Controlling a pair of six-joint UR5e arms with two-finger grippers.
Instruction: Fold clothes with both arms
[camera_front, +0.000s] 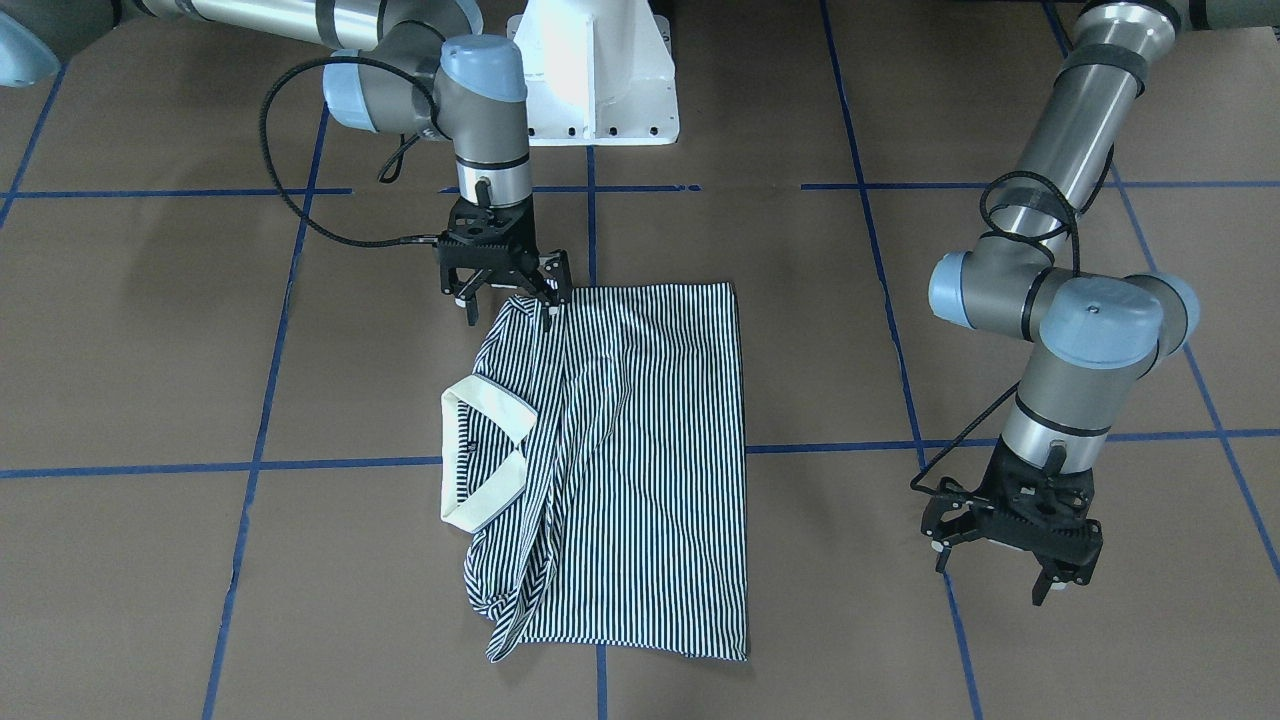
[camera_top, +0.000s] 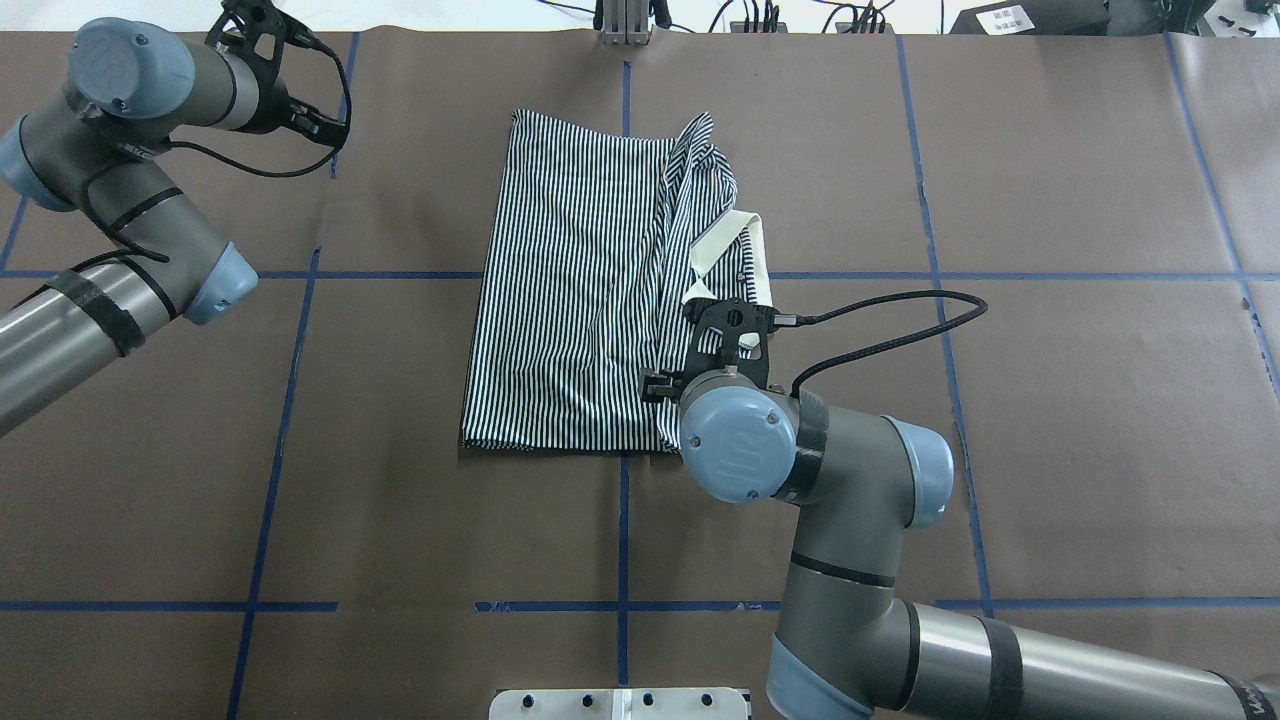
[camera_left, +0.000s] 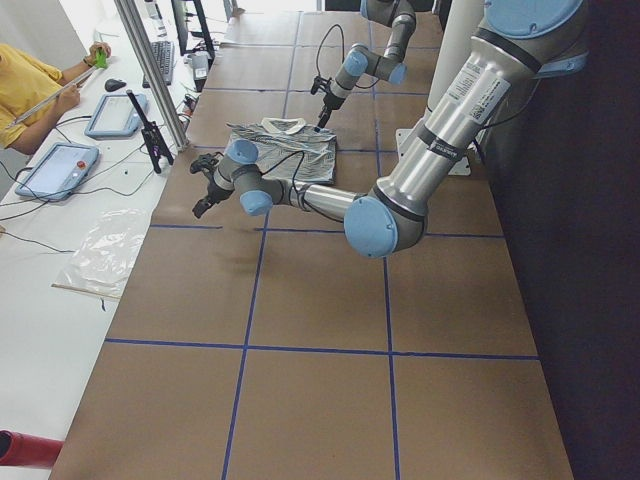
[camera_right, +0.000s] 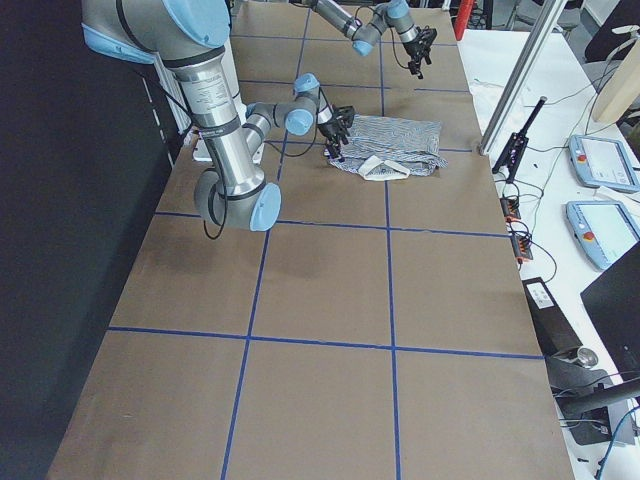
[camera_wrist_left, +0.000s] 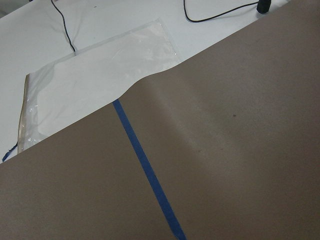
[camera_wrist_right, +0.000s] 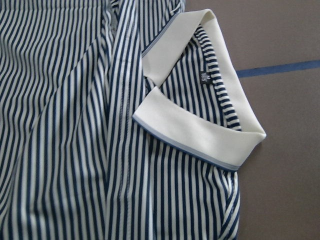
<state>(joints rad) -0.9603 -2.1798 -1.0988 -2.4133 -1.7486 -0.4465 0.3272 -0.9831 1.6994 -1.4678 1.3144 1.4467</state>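
- At the table (camera_front: 150, 350) centre, the polo shirt (camera_front: 640, 450) lies on brown paper as a rough rectangle of folded striped fabric.
- The cream collar (camera_front: 497, 403) sits on the shirt's edge toward the robot's right. It lies open, and the right wrist view shows a small dark label (camera_wrist_right: 205, 77) inside the neck.
- Loose folds of fabric run along the collar side. The opposite side lies smooth.
- The right gripper (camera_front: 510, 318) points down at the shirt corner nearest the robot base, on the collar side. Its jaws are spread. One fingertip is over the striped fabric and the other is over bare paper just beside the edge. Whether it touches the cloth cannot be determined.
- The left gripper (camera_front: 988, 583) hangs over bare paper, well apart from the shirt. Its jaws are spread and hold nothing.
- A clear plastic bag (camera_wrist_left: 95, 85) lies flat on the white surface just beyond the paper's edge. It looks empty.
- A blue tape line (camera_wrist_left: 145, 170) crosses the paper near the bag.
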